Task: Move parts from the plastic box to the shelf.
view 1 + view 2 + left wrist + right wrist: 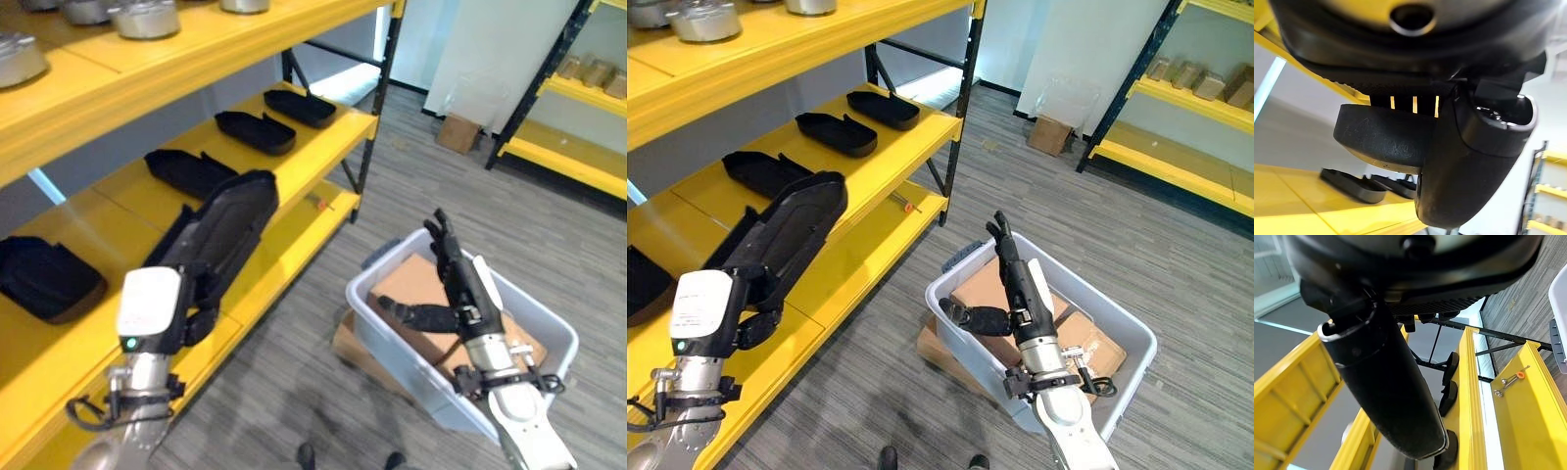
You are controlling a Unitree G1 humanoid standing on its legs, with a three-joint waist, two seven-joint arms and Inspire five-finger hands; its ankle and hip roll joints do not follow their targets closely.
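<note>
The yellow shelf (294, 147) carries a row of black moulded parts (255, 130) on its middle level, apparently the pattern to extend. The plastic box (549, 338) sits on the floor beside the shelf, cardboard (416, 279) lying inside. One black part (230, 220) is held above the shelf's front edge — judged ready for placing. The left hand (191, 294) is curled around this part's lower end. The right hand (460, 279) hovers over the box, fingers straight, thumb spread, holding nothing.
</note>
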